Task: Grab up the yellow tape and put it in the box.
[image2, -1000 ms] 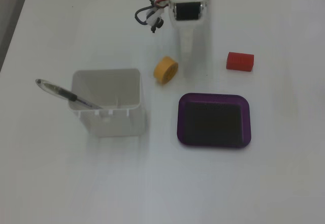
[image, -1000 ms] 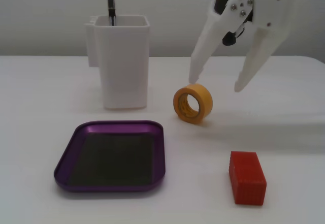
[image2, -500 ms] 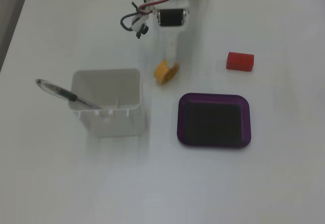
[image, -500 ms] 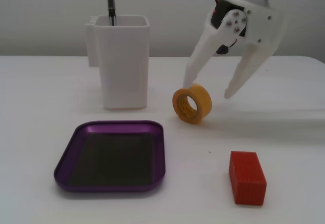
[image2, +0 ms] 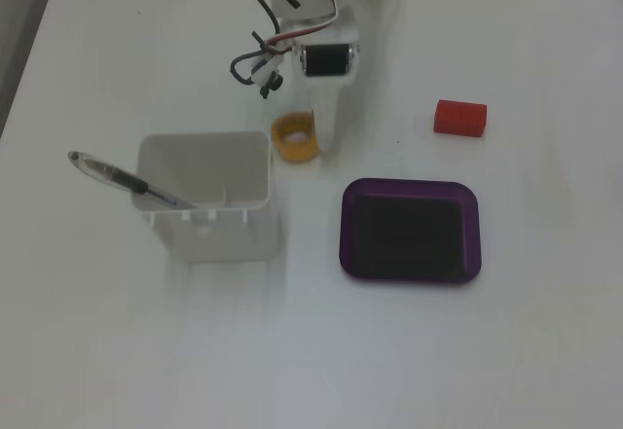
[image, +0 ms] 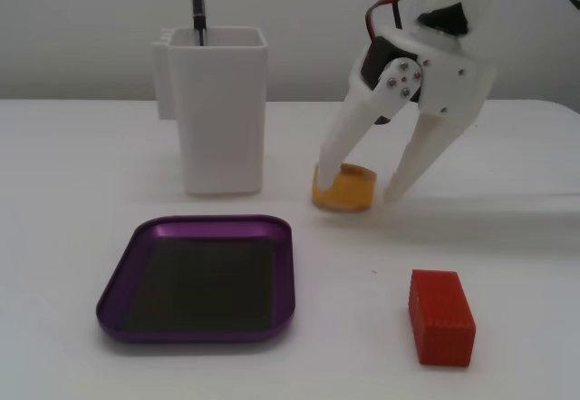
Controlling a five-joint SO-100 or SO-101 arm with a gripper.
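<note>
The yellow tape (image: 349,191) lies on the white table, right of the white container; it also shows in the other fixed view (image2: 294,138). My gripper (image: 360,185) is open and comes down over the tape, one white finger (image: 331,160) against its left side, the other just off its right side. From above, one finger (image2: 327,129) stands beside the tape. The box, a shallow purple tray (image: 210,226), lies empty in front of the container; it also shows in the other fixed view (image2: 409,185).
A tall white container (image: 222,119) with a pen (image: 198,5) in it stands left of the tape, and shows from above (image2: 209,230). A red ribbed block (image: 441,317) lies at the front right (image2: 459,117). Cables (image2: 255,64) hang off the arm.
</note>
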